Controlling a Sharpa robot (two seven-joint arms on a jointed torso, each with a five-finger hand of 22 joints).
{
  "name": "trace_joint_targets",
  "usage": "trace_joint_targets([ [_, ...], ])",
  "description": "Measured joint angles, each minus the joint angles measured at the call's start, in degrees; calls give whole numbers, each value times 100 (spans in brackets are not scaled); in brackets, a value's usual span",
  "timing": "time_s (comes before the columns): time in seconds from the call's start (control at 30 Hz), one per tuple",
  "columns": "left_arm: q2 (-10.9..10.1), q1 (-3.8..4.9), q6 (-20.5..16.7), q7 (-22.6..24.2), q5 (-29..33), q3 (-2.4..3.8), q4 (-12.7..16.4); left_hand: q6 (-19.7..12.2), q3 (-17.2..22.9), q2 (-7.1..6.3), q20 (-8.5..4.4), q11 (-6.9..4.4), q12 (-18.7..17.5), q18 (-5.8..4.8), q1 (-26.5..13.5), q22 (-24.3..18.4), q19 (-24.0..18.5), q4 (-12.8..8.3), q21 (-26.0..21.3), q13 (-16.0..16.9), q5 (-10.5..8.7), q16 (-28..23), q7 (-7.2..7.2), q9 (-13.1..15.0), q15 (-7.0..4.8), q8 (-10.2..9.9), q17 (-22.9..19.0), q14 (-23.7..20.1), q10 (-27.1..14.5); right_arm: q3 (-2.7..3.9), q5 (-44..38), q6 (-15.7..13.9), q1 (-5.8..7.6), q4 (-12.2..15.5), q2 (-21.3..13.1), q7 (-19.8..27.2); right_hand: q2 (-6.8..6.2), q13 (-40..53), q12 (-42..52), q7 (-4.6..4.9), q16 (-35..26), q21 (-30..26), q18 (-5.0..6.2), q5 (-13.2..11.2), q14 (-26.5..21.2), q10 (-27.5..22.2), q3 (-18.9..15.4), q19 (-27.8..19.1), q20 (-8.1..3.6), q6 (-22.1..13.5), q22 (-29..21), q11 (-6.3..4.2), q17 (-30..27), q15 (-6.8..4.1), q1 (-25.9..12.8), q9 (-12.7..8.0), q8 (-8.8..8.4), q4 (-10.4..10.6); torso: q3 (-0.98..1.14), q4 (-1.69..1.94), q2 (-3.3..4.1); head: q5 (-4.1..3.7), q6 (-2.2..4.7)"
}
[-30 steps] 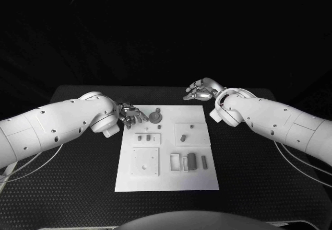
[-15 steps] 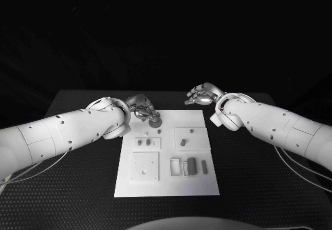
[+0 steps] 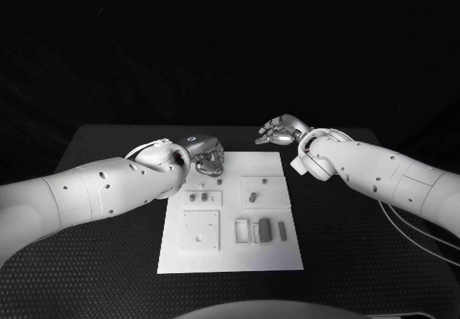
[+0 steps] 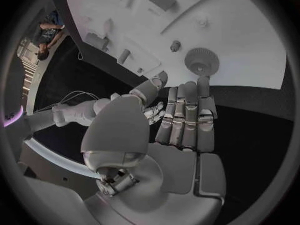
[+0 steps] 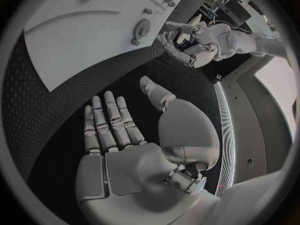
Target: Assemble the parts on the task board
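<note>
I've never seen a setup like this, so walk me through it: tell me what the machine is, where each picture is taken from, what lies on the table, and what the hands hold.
This is a two-armed robot at a black table. One picture looks down from its head; the two round ones come from cameras at its wrists, behind each hand. In the middle lies a white task board carrying small grey parts, among them a round toothed wheel near the far edge. The left hand hangs over that far edge, fingers partly curled, holding nothing. The right hand is off the board, over the table beyond its far right corner, open.
</note>
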Motion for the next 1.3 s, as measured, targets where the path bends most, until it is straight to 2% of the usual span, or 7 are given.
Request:
trace_joint_targets([
  [0.2, 77, -40, 122, 46, -363, -1, -1, 129, -31, 42, -82, -74, -190, 11, 42, 131, 349, 0, 175, -77, 0, 218, -3, -73, -86, 22, 120, 311, 259, 0, 11, 10, 0, 1, 6, 3, 0, 0, 0, 0, 0, 0, 0, 0, 21, 0, 0, 0, 0, 0, 7, 0, 0, -15, 0, 0, 0, 0, -4, 9, -3, -21, -19],
  [0.33, 133, -55, 213, 60, -535, 0, -26, 130, -31, 16, -121, -83, -296, 10, 69, 210, 473, 0, 237, -113, 0, 297, -3, -115, -109, 21, 181, 419, 327, 0, 16, 14, 0, 17, 6, 5, 0, 0, 0, 0, 0, 0, 0, 0, 22, 0, 0, 0, 0, 0, 8, 0, 0, -15, 0, 0, 0, 0, -5, 8, -4, -15, -22],
  [0.4, 166, -76, 248, 64, -603, 1, -82, 130, -85, 15, -132, -123, -334, 11, 70, 264, 586, 4, 299, -128, 0, 370, -4, -141, -122, -27, 220, 512, 371, 0, 18, 15, 0, 28, 3, 5, 0, 0, 0, 0, 0, 0, 0, 0, 22, 0, 0, 0, 0, 0, 12, 0, 0, -15, 0, 0, 0, 0, -4, 8, -4, -9, -23],
  [0.47, 190, -100, 270, 64, -656, 1, -129, 130, -104, 15, -153, -114, -390, 11, 69, 324, 647, 9, 356, -140, 0, 447, -3, -170, -151, -63, 264, 561, 399, 0, 19, 16, 0, 35, 1, 6, 0, 0, 0, 0, 0, 0, 0, 0, 22, 0, 0, 0, 0, 0, 12, 0, 0, -16, 0, 0, 0, 0, -5, 10, -4, -8, -23],
  [0.7, 238, -180, 405, 32, -797, -1, -218, 116, -166, 15, -163, -121, -576, 11, 69, 487, 739, 6, 445, -207, 0, 609, 10, -219, -142, -80, 364, 633, 407, 0, 23, 14, 0, 64, -3, 6, 0, 0, 0, 0, 0, 0, 0, 0, 21, 0, 0, 0, 0, 0, 12, 0, 1, -16, 0, 1, 0, 0, -6, 18, -7, -4, -34],
  [1.03, 372, -213, 568, -29, -906, 2, -350, 81, -173, 15, -141, -93, -744, 44, 69, 568, 757, -1, 480, -297, 0, 695, 3, -281, -95, -129, 394, 626, 378, 0, 31, 13, 0, 77, 13, 7, 0, 0, -22, 0, 0, 0, 0, 0, 20, 0, 0, 0, 0, 0, 11, 0, 1, -18, 0, -6, 0, 0, -4, 8, -4, 9, -44],
  [1.3, 395, -224, 691, -92, -964, 2, -427, 81, -171, 15, -109, -70, -809, 59, 69, 568, 725, 1, 488, -326, 0, 695, 3, -294, -68, -129, 394, 599, 353, 0, 37, 13, 0, 84, 10, 8, 0, 0, -22, 0, 0, -20, 0, 0, 19, 0, 0, 2, 2, 0, 10, 0, 1, -18, 0, -11, 0, 0, 2, 5, -3, -3, -63],
])
